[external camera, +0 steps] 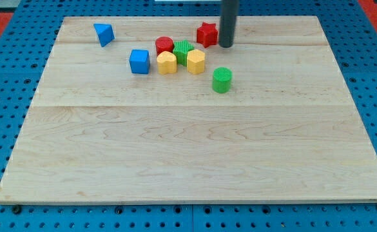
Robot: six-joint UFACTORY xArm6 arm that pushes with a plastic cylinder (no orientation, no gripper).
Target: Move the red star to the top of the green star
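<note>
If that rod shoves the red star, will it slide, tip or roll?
The red star looks squat and flat-bottomed, so it would probably slide rather than tip or roll. With my tip just to the view's right of it, an off-centre push on its points may spin it. The wooden board looks smooth.

A blue triangular block, blue cube, red cylinder, yellow heart, yellow hexagonal block and green cylinder sit on the wooden board.
</note>
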